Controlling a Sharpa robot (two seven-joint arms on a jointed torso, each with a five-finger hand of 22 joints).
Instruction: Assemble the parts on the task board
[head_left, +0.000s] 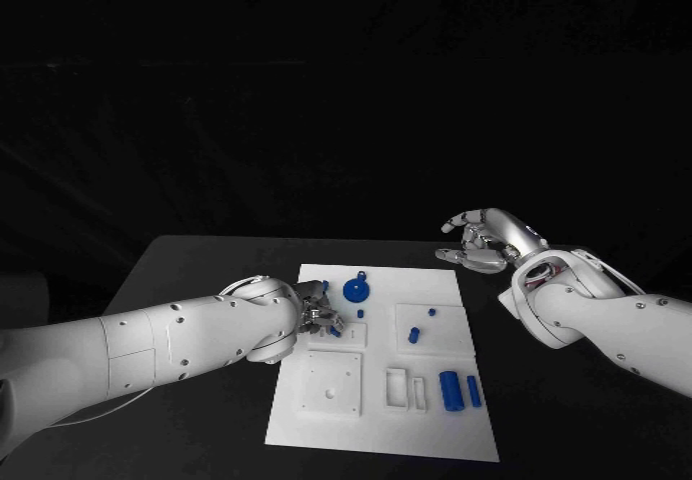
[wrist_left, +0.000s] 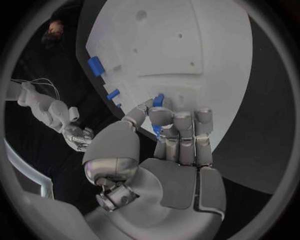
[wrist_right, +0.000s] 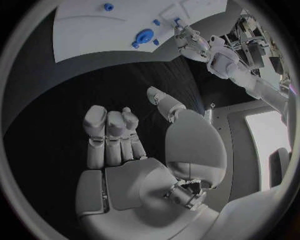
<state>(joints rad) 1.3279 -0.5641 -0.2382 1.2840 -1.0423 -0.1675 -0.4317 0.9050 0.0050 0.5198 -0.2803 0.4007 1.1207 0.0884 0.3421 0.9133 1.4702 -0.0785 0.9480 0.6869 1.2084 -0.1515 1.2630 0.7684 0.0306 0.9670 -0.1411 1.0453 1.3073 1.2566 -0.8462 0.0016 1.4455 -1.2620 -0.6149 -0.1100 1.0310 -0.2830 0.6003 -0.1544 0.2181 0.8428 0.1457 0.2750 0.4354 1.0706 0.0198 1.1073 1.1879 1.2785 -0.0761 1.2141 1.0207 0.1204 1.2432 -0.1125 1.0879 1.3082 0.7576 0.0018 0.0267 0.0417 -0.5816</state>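
Lying flat mid-counter: white task board (head_left: 378, 420). Scattered across it, small blue parts: a round disc-shaped part (head_left: 358, 291) near the far edge, a short peg (head_left: 414, 334) in the middle, two cylinders lying (head_left: 450, 389) side by side towards the near right corner. Over the board's left edge, left hand (head_left: 317, 312), fingers curled in and pinching a small blue part (wrist_left: 158, 101) between thumb and fingertips, right above the white surface. Well apart, off the board's far right corner and above the black counter (head_left: 202, 262), right hand (head_left: 483, 238), fingers curled loosely inward, grasping nothing. Also on the board: white rectangular blocks (head_left: 332, 381) with recesses near the front.
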